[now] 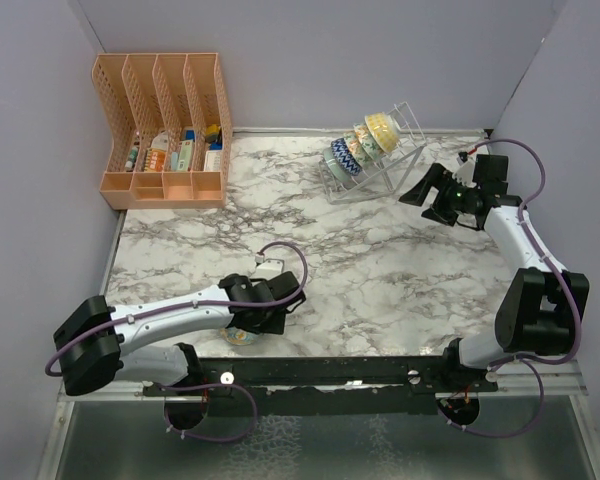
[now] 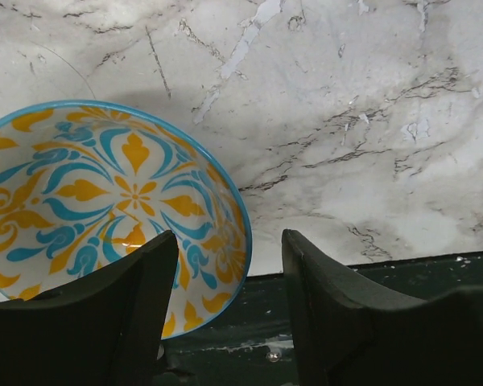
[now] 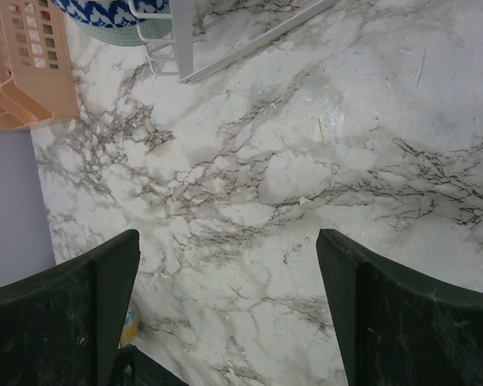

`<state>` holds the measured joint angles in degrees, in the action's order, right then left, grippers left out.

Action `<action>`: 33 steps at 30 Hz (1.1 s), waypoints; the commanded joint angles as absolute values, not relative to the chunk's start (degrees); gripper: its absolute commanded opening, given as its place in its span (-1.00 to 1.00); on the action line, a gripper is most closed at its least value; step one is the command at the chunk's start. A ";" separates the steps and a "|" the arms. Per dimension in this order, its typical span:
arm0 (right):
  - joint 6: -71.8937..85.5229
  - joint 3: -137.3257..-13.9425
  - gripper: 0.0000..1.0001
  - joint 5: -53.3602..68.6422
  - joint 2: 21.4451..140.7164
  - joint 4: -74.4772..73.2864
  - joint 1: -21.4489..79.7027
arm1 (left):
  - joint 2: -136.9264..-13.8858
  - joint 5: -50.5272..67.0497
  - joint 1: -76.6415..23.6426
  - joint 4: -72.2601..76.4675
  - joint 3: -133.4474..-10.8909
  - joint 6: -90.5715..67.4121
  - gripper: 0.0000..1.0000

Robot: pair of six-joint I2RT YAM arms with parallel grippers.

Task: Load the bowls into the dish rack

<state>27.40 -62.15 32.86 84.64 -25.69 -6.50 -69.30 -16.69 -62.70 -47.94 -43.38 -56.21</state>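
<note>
Straddling the rim of the blue-orange bowl [image 2: 105, 185] at the near edge of the worktop [image 1: 380, 260], the left claw [image 2: 229, 249] stands half apart, gripping nothing; the right claw [image 3: 225, 241] hangs wide and empty beside the dish rack [image 1: 375, 188]; a shallow pinch on that thin rim could tip the bowl over the edge.

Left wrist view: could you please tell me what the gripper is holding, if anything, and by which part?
Nothing is gripped yet: the left gripper straddles the rim of the yellow-and-blue bowl, jaws apart.
</note>
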 commanded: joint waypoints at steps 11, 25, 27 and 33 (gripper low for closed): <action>27.16 -62.06 0.81 34.21 84.45 -24.63 -6.94 | -72.15 -17.04 -64.09 -43.85 -38.43 -57.58 -0.18; 27.04 -62.58 0.81 31.79 83.41 -25.33 -6.94 | -76.08 -19.71 -63.86 -44.72 -53.09 -48.10 -1.00; 27.26 -62.44 0.81 31.66 83.08 -25.11 -6.94 | -78.38 -20.74 -63.63 -45.35 -60.82 -44.74 -1.00; 27.58 -62.39 0.81 31.42 82.12 -25.04 -6.94 | -85.72 -18.13 -55.30 -41.35 -84.43 -35.36 -1.00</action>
<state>27.40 -62.06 32.51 84.55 -25.67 -6.50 -83.68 -19.62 -61.84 -47.27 -71.64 -43.57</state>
